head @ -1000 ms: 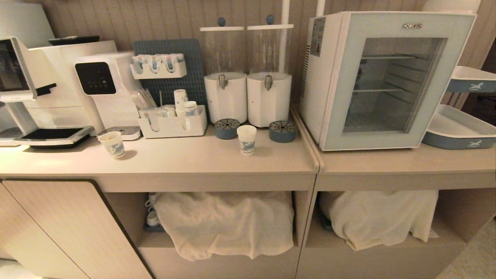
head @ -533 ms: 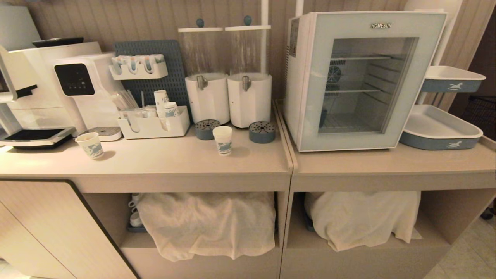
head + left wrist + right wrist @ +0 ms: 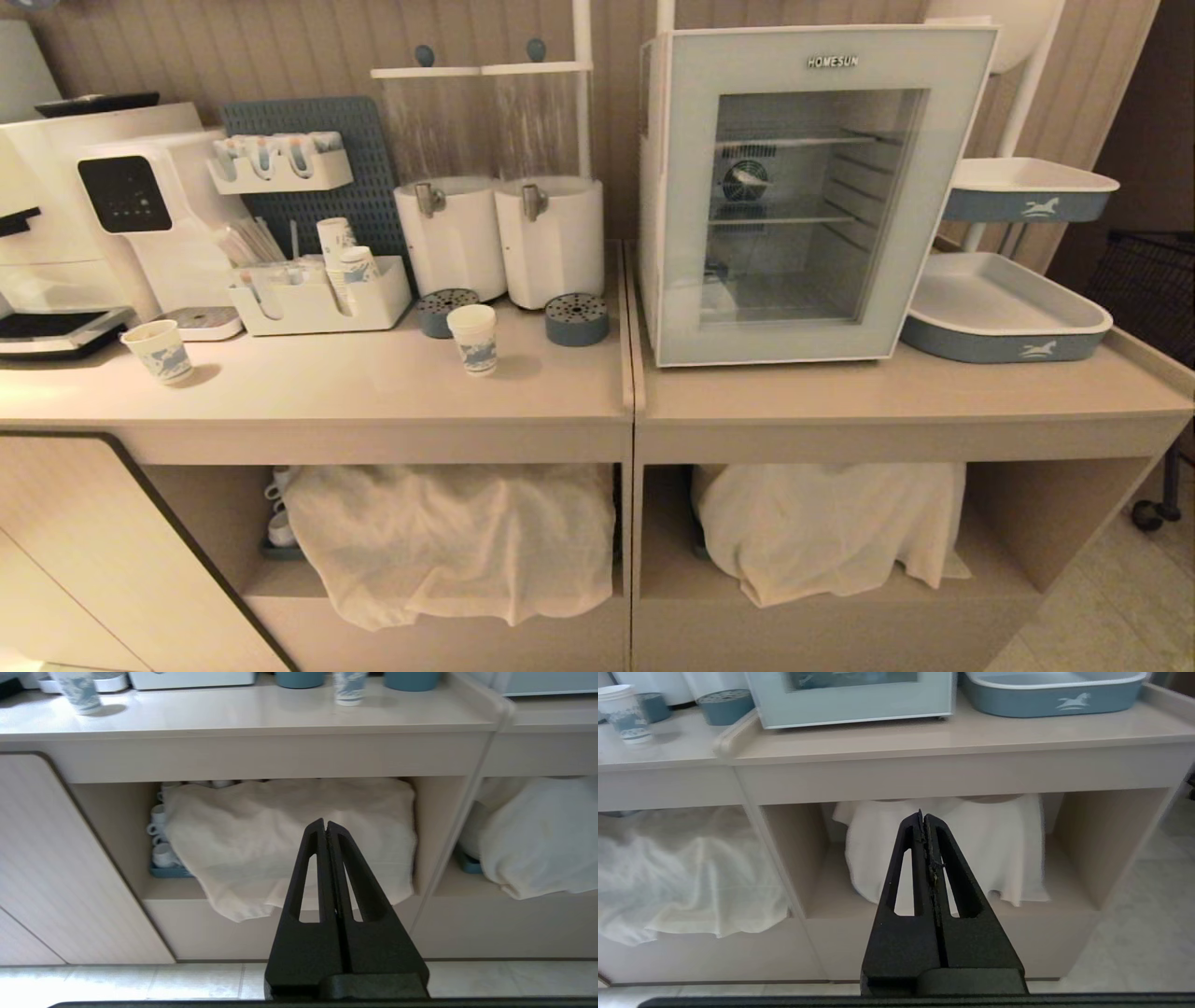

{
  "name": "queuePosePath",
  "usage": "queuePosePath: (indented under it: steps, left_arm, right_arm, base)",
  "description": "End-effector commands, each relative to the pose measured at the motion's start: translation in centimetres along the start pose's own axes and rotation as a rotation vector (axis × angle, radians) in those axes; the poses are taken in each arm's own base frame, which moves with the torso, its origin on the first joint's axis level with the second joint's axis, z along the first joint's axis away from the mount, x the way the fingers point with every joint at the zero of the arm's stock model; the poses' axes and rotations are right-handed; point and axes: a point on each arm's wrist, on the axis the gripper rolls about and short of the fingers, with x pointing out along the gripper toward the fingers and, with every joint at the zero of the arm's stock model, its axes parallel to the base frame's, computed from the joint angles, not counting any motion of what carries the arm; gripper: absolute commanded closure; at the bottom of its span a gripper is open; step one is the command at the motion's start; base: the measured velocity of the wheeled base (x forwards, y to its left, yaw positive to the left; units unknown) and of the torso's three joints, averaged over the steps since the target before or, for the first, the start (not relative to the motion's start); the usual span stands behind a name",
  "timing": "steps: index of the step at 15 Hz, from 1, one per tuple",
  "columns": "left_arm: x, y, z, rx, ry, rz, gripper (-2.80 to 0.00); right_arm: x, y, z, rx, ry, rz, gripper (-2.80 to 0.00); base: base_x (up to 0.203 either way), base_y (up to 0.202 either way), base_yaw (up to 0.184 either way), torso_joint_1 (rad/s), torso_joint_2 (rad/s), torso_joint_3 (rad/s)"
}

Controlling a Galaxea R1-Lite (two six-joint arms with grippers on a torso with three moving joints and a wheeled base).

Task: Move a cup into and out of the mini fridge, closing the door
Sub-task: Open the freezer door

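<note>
The cup (image 3: 473,338), white with a blue print and a clean inside, stands on the counter in front of two dispensers, left of the mini fridge (image 3: 650,233). Its glass door (image 3: 691,187) is closed, and wire shelves and a fan show through the window. Neither arm shows in the head view. My left gripper (image 3: 325,823) is shut and empty, low before the counter, with the cup (image 3: 349,688) higher up. My right gripper (image 3: 923,814) is shut and empty too, below the door (image 3: 850,700), with the cup (image 3: 623,711) off to one side.
A second patterned cup (image 3: 159,350) stands near the coffee machine (image 3: 56,233). An organiser (image 3: 317,299) holds stacked cups. Two blue-and-white trays (image 3: 1008,317) sit right of the fridge. Cloths (image 3: 448,541) cover the open shelves under the counter.
The whole head view has shifted left, so the camera has moved right; the fridge now sits nearer the middle. Nothing on the counter has moved.
</note>
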Motion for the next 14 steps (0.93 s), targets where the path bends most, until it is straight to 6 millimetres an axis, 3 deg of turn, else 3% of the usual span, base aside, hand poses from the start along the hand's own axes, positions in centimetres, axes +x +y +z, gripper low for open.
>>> queuePosePath:
  steps: [1, 14]
  left_arm:
    - [-0.01, 0.00, -0.01, 0.001, -0.002, 0.000, 0.00]
    - [-0.01, 0.00, -0.01, 0.001, -0.002, 0.000, 0.00]
  right_arm:
    - [0.01, 0.00, 0.01, 0.000, 0.000, 0.000, 0.00]
    - [0.01, 0.00, 0.01, 0.000, 0.000, 0.000, 0.00]
  base:
    - [0.000, -0.193, 0.002, -0.001, 0.00, -0.004]
    - [0.000, -0.190, 0.001, 0.001, 0.00, 0.002]
